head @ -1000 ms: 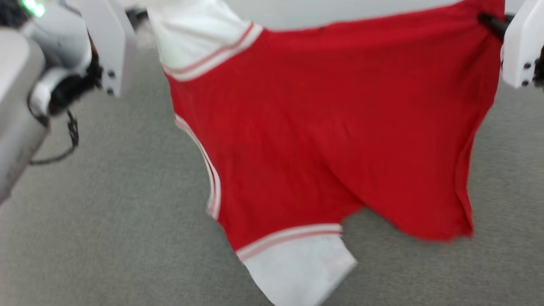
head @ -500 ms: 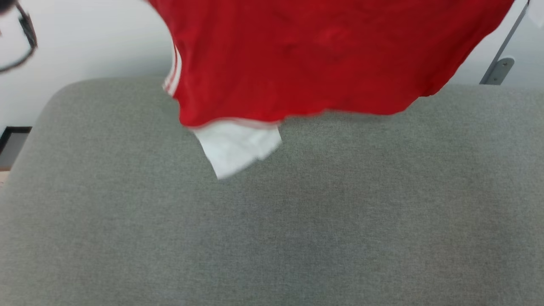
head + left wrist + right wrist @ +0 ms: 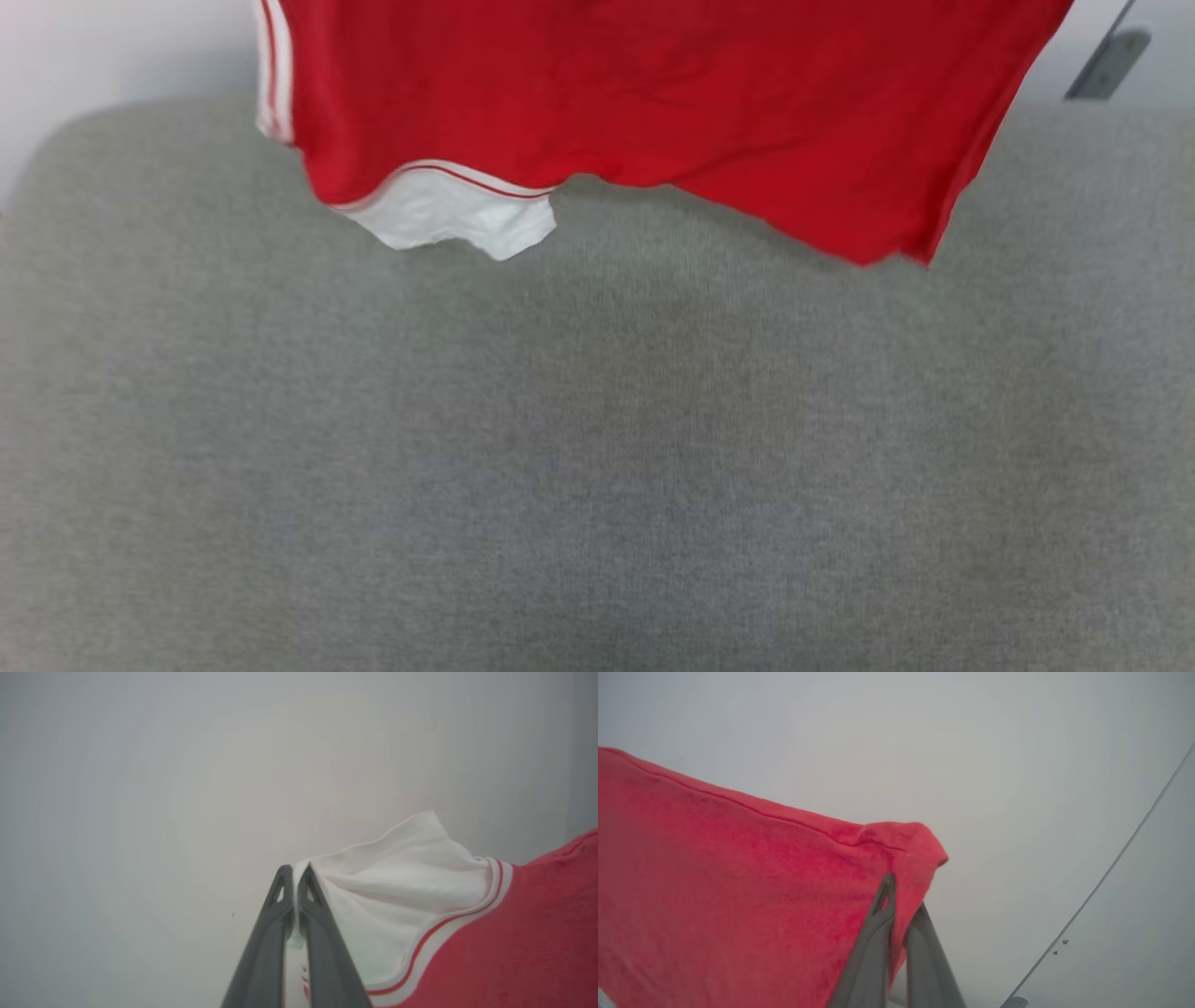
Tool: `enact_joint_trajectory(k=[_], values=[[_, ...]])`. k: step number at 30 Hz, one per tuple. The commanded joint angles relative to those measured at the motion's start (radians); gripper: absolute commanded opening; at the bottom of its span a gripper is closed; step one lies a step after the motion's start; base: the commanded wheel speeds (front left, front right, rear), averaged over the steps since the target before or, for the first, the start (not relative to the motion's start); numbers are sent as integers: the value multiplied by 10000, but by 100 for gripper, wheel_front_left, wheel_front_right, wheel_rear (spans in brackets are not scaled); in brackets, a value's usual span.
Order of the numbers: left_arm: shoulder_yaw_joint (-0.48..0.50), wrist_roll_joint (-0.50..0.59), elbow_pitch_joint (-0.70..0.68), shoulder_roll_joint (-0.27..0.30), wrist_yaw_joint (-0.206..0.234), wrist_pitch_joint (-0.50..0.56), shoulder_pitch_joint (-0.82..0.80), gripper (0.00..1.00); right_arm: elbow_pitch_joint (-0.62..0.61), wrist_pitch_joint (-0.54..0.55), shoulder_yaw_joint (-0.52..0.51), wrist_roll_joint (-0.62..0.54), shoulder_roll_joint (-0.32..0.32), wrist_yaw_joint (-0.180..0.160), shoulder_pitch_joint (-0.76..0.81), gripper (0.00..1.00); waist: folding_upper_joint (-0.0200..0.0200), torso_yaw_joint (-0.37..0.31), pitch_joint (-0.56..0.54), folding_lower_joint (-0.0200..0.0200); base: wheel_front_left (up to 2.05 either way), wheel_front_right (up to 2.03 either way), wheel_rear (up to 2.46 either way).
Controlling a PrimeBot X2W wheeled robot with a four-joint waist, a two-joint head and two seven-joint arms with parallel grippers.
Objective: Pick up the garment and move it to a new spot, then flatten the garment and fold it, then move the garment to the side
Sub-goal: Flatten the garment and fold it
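1. The garment [image 3: 653, 112] is a soft, matte red knit that looks slightly fuzzy up close. Its short white sleeves are edged with red-and-white striped trim.
2. The left gripper [image 3: 295, 873] has two long, dark, tapering fingers pressed together on the edge of the upper white sleeve [image 3: 397, 882]. A thin sliver of white cloth is pinched between the tips. From that pinch the sleeve bunches in loose folds to the right of the fingers, then meets the red body past the trim.
3. The right gripper [image 3: 903, 891] is clamped on a red corner of the garment. One finger lies in front of the cloth and the tip of the other is hidden behind it. The stitched edge runs up and away to the left of these fingers, and the corner flops just above them.
4. The head view shows the garment hanging spread out below both grippers, over a grey woven padded surface [image 3: 597, 467] with rounded corners. Whether the lower edge touches the surface cannot be told.
5. The head view also shows the wavy lower edge, the second white sleeve [image 3: 448, 215] dangling crumpled, and a grey metal bracket [image 3: 1106, 65]. The wrist views show the two pinches against a plain pale wall [image 3: 140, 788].
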Motion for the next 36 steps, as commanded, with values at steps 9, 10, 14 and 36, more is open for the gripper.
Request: enact_joint_trajectory(k=[9, 10, 14, 36], values=[[-165, 736, 1247, -609, 167, -1829, -1429, 0, 828, -1681, -1111, -2112, 1044, -19, -1125, 0, 0, -330, 2686, 0, 0, 0, 0], [-153, 870, 1385, -698, 281, -2180, -1632, 0, 971, -2074, -1243, -2437, 1108, -19, -1288, 0, 0, -330, 2829, 0, 0, 0, 0], [20, 1193, 1963, -1065, 871, -3617, -2266, 0, 1493, -4246, -1754, -3959, 1399, -19, -1843, 0, 0, -254, 3190, 0, 0, 0, 0], [-388, 802, -150, -233, 4, -2920, 3207, 0, 2629, -4548, 565, -2635, 1029, -19, 1636, 0, 0, 429, 1655, 0, 0, 0, 0]])
